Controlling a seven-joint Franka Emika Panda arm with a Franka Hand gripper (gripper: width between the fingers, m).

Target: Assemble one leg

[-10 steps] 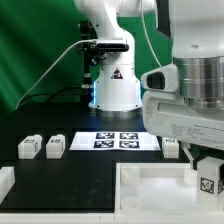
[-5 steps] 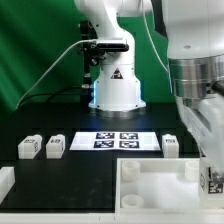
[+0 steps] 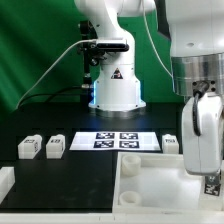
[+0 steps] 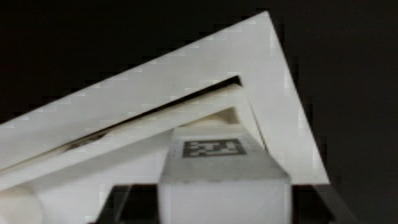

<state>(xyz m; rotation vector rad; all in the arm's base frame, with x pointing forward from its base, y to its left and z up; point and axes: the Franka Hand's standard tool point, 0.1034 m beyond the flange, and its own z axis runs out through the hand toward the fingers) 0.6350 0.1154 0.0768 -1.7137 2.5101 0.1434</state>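
- Plainly, the gripper (image 3: 209, 172) pinches the leg (image 4: 215, 160) over the tray-like tabletop's (image 3: 150, 180) corner, at about four o'clock in the exterior view.
- Risk, as I judge it: the leg may meet the rim rather than its socket and tilt or slip between the fingers.
- Its long axis looks roughly upright, tag facing the wrist camera.
- Three spare legs (image 3: 28, 148) rest apart on the table.

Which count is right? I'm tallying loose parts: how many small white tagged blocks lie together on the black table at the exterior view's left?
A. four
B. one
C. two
C: two legs, one leg and its neighbour, sit side by side on the table, beside the marker board.
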